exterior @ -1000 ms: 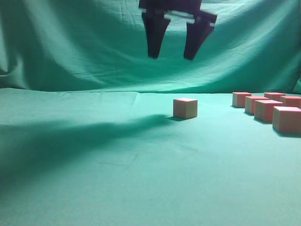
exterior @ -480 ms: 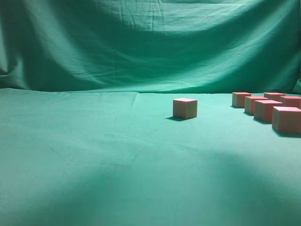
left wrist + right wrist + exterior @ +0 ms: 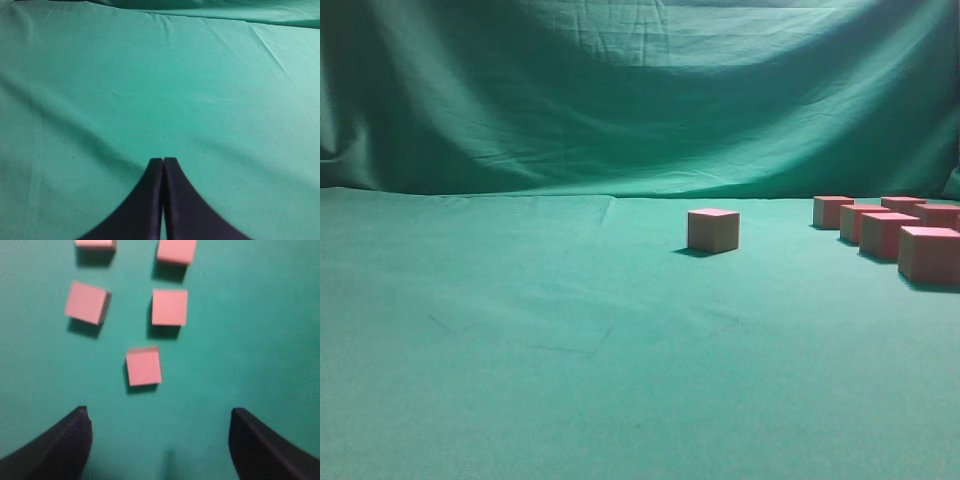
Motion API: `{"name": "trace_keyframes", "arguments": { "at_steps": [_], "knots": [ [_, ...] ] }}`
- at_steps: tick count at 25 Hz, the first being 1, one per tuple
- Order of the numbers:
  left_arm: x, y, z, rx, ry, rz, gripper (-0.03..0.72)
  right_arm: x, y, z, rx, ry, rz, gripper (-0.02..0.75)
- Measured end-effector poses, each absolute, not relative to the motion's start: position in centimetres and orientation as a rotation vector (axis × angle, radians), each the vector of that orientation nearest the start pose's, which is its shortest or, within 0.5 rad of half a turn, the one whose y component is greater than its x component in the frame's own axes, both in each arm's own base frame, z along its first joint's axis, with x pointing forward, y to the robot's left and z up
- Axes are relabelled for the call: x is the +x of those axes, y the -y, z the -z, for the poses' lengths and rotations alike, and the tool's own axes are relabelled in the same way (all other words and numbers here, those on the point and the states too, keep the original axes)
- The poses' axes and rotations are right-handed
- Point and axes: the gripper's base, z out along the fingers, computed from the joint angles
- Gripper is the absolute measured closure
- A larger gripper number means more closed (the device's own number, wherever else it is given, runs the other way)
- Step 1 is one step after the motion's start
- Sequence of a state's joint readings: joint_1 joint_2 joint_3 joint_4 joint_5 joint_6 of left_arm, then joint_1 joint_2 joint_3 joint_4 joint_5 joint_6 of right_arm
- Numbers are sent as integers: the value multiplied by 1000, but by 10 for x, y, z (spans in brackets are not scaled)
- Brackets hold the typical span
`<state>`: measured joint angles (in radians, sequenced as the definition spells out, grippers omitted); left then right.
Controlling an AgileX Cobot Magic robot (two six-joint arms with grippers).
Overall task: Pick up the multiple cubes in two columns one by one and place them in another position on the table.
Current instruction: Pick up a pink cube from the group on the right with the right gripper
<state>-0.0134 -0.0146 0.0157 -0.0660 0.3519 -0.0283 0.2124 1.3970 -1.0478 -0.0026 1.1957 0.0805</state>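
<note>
The cubes lie in two places on the table (image 3: 520, 330). One cube (image 3: 713, 229) stands alone near the middle of the exterior view, upright, pink top toward the camera's high side and paler tan faces to the front, a short shadow at its left base. Well apart from it, at the right edge of that view, the remaining cubes (image 3: 885, 232) sit in two rows running back toward the backdrop; the nearest one (image 3: 929, 253) is cut by the frame edge.

The right wrist view looks down on the same group: five cubes show, the nearest (image 3: 143, 366) by itself below a pair (image 3: 169, 307) and (image 3: 87, 302), with two more partly cropped at the top edge. The left one of the pair is turned slightly out of line with its neighbours. None of these cubes touch one another.

The right gripper (image 3: 160, 440) hangs above the cloth short of the nearest cube, its two dark fingers (image 3: 60, 447) spread wide and holding nothing.

The left gripper (image 3: 163, 167) is over bare cloth, its fingers pressed together at the tips, nothing between them. No cube appears in its view.

Behind the table hangs a draped green backdrop (image 3: 640, 100), creased.
</note>
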Motion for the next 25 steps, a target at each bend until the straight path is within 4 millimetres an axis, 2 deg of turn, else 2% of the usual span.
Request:
{"name": "trace_keyframes", "arguments": {
  "at_steps": [1, 3, 4, 6, 14, 23, 25],
  "knots": [
    [53, 3, -177, -55, -1836, 94, 688, 242, -52, -274, -201, -3023, -21, 182],
    [53, 3, -177, -55, -1836, 94, 688, 235, -52, -252, -186, -3036, -43, 182],
    [53, 3, -177, -55, -1836, 94, 688, 231, -53, -233, -164, -3007, -75, 182],
    [53, 3, -177, -55, -1836, 94, 688, 227, -52, -217, -151, -2989, -87, 182],
    [53, 3, -177, -55, -1836, 94, 688, 226, -51, -192, -168, -2858, -102, 182],
    [53, 3, -177, -55, -1836, 94, 688, 238, -54, -162, -209, -2922, -81, 182],
    [53, 3, -177, -55, -1836, 94, 688, 239, -54, -161, -209, -2920, -81, 265]
  ]
}}
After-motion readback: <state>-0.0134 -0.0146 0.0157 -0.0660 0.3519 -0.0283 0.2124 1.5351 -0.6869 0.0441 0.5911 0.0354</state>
